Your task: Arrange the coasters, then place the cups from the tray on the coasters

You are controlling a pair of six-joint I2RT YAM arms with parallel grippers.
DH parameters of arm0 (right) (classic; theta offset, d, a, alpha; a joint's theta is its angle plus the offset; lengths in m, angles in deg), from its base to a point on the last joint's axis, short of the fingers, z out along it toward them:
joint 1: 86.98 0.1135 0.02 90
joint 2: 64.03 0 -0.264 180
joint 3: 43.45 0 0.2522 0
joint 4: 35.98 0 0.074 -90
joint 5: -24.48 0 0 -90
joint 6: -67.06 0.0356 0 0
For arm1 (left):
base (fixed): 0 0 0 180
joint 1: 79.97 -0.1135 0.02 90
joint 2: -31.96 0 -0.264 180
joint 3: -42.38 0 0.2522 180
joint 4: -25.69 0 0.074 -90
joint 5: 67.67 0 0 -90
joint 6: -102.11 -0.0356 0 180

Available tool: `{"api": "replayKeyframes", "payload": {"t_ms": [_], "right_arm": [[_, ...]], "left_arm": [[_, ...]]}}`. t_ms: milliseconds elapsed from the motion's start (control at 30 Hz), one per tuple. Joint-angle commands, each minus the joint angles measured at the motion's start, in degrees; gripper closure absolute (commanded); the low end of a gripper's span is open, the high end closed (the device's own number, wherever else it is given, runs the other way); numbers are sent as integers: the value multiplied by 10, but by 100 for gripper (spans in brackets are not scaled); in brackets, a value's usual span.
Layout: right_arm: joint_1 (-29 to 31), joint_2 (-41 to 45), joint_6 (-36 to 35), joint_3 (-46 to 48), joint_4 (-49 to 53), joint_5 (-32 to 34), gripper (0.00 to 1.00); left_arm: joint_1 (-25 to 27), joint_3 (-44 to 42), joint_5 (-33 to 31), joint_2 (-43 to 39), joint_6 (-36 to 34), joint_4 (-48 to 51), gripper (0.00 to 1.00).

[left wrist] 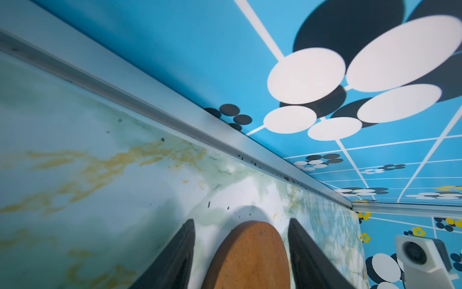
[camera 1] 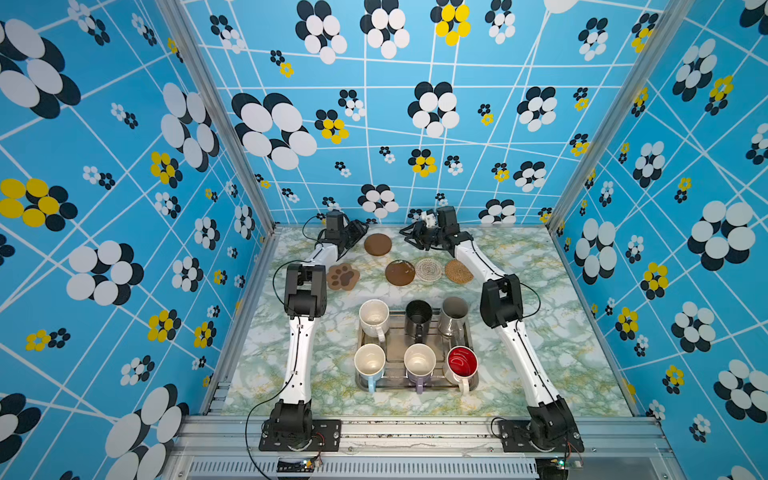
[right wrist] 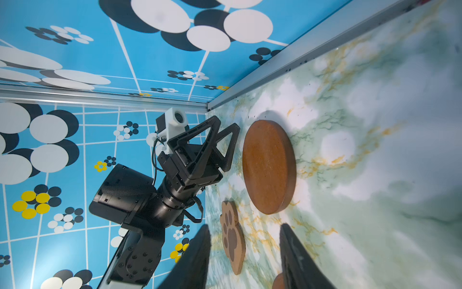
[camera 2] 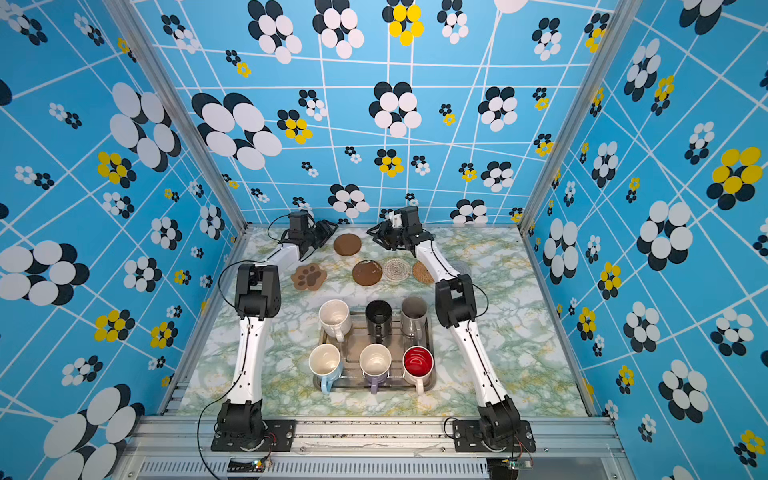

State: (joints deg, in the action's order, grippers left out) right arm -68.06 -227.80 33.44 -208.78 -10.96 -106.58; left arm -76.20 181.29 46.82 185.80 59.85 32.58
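Note:
Five coasters lie at the back of the table: a brown disc, a paw shape, a second brown disc, white crochet and tan rattan. A pale grey round peeks from behind the right arm. Several cups stand on the silver tray, among them white speckled, black and red-inside. My left gripper is open just left of the far brown disc, with a gap on each side. My right gripper is open and empty to that disc's right.
The back wall rail runs close behind both grippers. A grey-beige cup, a light blue cup and a lilac cup also stand on the tray. Both arms reach along the table's sides.

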Motion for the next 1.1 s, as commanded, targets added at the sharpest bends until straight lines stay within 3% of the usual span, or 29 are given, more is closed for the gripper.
{"api": "replayKeyframes", "payload": {"t_ms": [0, 300, 600, 833, 1067], "right_arm": [[-4, -21, 12, -15, -13, -5, 53], [-5, -29, 15, -15, -6, 14, 53], [-5, -41, 25, -17, -8, 23, 51], [-4, -49, 16, -17, 8, 36, 51], [1, -76, 28, -48, 5, 41, 51]], "left_arm": [[1, 37, 3, 32, 14, -36, 39], [16, 111, 41, 93, 35, -57, 39], [32, 107, 82, 91, 16, -15, 41], [33, 51, 82, 47, -38, 45, 43], [31, -31, 73, -8, -68, 42, 43]]}}
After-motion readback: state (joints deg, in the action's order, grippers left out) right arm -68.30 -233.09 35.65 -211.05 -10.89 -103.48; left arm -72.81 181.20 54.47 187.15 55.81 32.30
